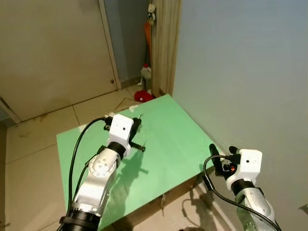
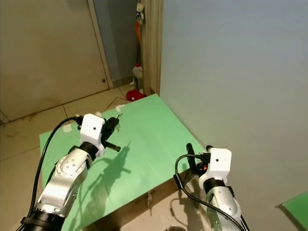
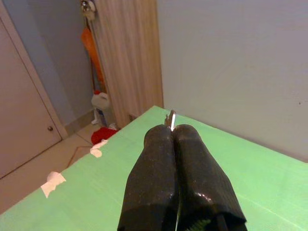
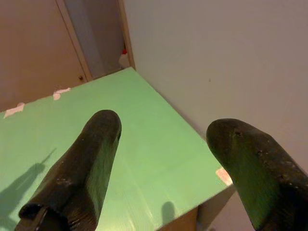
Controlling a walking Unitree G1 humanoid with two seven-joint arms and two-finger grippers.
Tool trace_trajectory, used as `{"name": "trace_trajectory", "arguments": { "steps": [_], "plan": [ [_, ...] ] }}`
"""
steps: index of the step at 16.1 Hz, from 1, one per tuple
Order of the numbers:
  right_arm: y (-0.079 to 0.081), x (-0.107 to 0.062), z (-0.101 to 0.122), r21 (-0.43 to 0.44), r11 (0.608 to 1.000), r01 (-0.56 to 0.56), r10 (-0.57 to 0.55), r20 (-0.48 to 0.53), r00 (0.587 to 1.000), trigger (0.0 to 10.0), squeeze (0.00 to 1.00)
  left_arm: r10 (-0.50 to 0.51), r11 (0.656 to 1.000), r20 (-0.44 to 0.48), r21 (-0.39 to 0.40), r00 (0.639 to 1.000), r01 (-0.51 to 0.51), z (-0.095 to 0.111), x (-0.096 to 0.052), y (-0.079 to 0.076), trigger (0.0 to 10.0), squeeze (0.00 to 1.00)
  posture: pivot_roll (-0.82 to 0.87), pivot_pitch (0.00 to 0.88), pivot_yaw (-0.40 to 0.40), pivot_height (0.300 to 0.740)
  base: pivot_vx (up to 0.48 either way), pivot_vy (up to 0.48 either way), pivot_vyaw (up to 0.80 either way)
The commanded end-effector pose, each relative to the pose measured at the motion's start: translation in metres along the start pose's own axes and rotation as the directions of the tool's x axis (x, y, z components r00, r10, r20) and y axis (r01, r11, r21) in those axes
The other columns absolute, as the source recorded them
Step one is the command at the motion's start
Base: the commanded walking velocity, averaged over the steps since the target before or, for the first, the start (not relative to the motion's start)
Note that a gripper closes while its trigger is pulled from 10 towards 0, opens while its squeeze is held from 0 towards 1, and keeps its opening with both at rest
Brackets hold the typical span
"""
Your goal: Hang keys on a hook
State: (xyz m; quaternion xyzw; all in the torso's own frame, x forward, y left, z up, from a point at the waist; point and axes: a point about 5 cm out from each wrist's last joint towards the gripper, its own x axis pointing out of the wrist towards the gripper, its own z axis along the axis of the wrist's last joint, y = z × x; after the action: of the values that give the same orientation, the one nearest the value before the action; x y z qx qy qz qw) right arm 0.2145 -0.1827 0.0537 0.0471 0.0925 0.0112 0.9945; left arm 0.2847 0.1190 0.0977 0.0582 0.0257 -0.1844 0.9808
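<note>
Keys [image 3: 171, 119] poke out as a thin silver tip from between the two black fingers of the left gripper [image 3: 172, 131]. Just a small shiny sliver shows, standing up past the fingertips. The rest is hidden inside the grip, so how many keys there are is hard to tell. The fingers are pressed tight together and pinch the metal piece between them.

The left gripper is held up in the air above the far part of a green table [image 1: 168, 139]. Its arm throws a dark shadow on the green top.

The right gripper [image 4: 163, 130] hangs near the table's near right corner, close to a plain pale wall [image 1: 240, 72]. Its two fingers stand wide apart with nothing between them.

The table top is flat and bright green. Two bits of white tape [image 3: 52, 183] stick to its far edge.

Behind the table stands a tall wooden panel [image 1: 166, 43]. Next to it something orange [image 3: 92, 53] hangs down. On the floor under it sit a white jug [image 1: 146, 73] and something red [image 1: 143, 96]. A big beige door [image 1: 53, 53] is on the left, and the floor [image 1: 33, 139] has pale tiles.
</note>
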Motion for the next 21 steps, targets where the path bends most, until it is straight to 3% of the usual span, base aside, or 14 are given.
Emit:
{"name": "trace_trajectory", "arguments": {
  "steps": [1, 11, 14, 18, 21],
  "plan": [
    [0.000, -0.001, 0.001, -0.007, 1.000, 0.001, -0.001, -0.003, 1.000, 10.0, 0.00, 0.003, 1.000, -0.018, -0.006, 1.000, -0.003, -0.003, 0.000, 0.001, 10.0, 0.00, -0.18, 0.000, 0.040, 0.740, -0.465, 0.000, 0.00],
    [0.002, -0.002, -0.003, -0.007, 1.000, -0.004, 0.004, -0.018, 1.000, 10.0, 0.00, 0.005, 1.000, -0.011, -0.018, 1.000, -0.005, -0.002, 0.002, 0.004, 10.0, 0.00, -0.19, 0.000, 0.043, 0.740, -0.383, 0.000, 0.00],
    [0.003, -0.002, -0.005, -0.020, 1.000, -0.009, 0.008, -0.039, 0.999, 10.0, 0.00, 0.002, 1.000, 0.010, -0.003, 1.000, -0.002, 0.000, 0.004, 0.005, 10.0, 0.00, -0.19, 0.000, 0.043, 0.740, 0.000, 0.000, 0.00],
    [0.002, -0.001, -0.005, -0.036, 0.999, -0.021, 0.019, -0.036, 0.999, 10.0, 0.00, -0.046, 0.998, -0.018, 0.045, 0.999, 0.047, -0.004, 0.009, 0.004, 10.0, 0.00, -0.20, 0.000, 0.051, 0.740, 0.000, 0.000, -0.66],
    [0.001, 0.000, -0.006, -0.037, 0.999, -0.018, 0.017, -0.035, 0.999, 10.0, 0.00, -0.065, 0.997, -0.014, 0.034, 0.998, 0.065, -0.003, 0.012, 0.006, 10.0, 0.00, -0.20, 0.000, 0.057, 0.740, 0.000, 0.000, -0.66]
  ]
}}
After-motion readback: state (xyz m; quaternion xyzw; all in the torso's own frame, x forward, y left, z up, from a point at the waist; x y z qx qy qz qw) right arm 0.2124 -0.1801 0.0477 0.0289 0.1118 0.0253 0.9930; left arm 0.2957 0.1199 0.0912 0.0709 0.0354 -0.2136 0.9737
